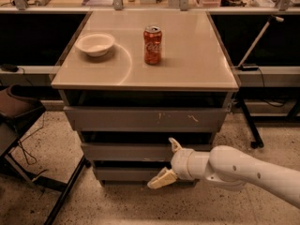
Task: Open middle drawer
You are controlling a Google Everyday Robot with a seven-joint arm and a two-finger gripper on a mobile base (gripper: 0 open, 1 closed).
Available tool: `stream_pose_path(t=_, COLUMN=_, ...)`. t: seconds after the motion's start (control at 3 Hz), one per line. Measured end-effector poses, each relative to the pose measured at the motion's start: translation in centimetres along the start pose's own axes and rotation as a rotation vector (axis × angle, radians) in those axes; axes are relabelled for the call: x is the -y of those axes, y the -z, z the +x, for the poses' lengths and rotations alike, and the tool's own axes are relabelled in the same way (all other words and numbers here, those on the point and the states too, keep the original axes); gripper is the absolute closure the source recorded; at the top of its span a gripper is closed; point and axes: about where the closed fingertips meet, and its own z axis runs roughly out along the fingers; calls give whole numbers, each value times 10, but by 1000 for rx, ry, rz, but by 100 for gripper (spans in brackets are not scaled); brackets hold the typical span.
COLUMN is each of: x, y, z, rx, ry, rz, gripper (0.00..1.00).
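Low on the near right, the gripper (168,162) is hovering in front of the middle drawer (122,152), with the white arm (243,170) reaching in from the right edge. Its jaws are standing apart: one finger is pointing up over the drawer's right end, and the other is slanting down and left across the bottom front (122,174). Whether the upper finger is touching the drawer I cannot tell. The middle drawer is sitting between the scratched top front (140,118) and the narrow bottom front, showing a dark strip of its interior. On the counter (197,64), a white bowl (95,44) is resting at the left, and a red can (153,45) is standing upright near the middle, apart from the bowl.
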Motion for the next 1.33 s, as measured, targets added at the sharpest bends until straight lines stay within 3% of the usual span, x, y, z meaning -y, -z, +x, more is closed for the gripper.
stream_pose_path(t=0.33, x=9, y=-4, z=3, rx=-38, ry=26, rz=49, gripper=0)
stream_pose_path(t=0.67, x=36, y=-1, z=16, rx=-172, ry=71, rz=176, gripper=0)
stream_pose_path(t=1.0, x=65, y=0, z=26, rx=-233, ry=111, rz=259, gripper=0)
stream_pose_path(t=1.33, x=65, y=0, z=26, rx=-233, ry=110, rz=259, gripper=0)
